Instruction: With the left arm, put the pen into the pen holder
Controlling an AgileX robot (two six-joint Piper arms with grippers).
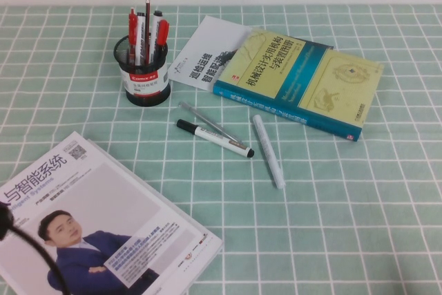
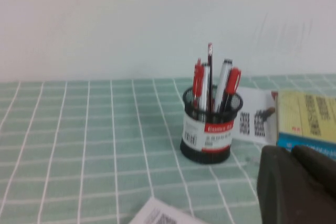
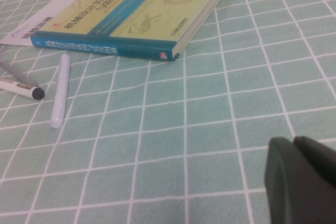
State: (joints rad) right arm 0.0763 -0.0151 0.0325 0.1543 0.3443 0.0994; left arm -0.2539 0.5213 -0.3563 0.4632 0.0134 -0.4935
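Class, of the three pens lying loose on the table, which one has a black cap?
The white marker, the nearest to the magazine; the other two are plain grey or silvery.

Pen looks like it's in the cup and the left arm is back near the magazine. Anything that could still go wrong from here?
1. The pen holder is crowded and the red pen leans at its rim; a nudge might tip it out.
2. The shut left gripper sits well above the magazine; only moving down could drag it.
3. The right gripper, shut and empty, hovers low over the tablecloth and might snag it.
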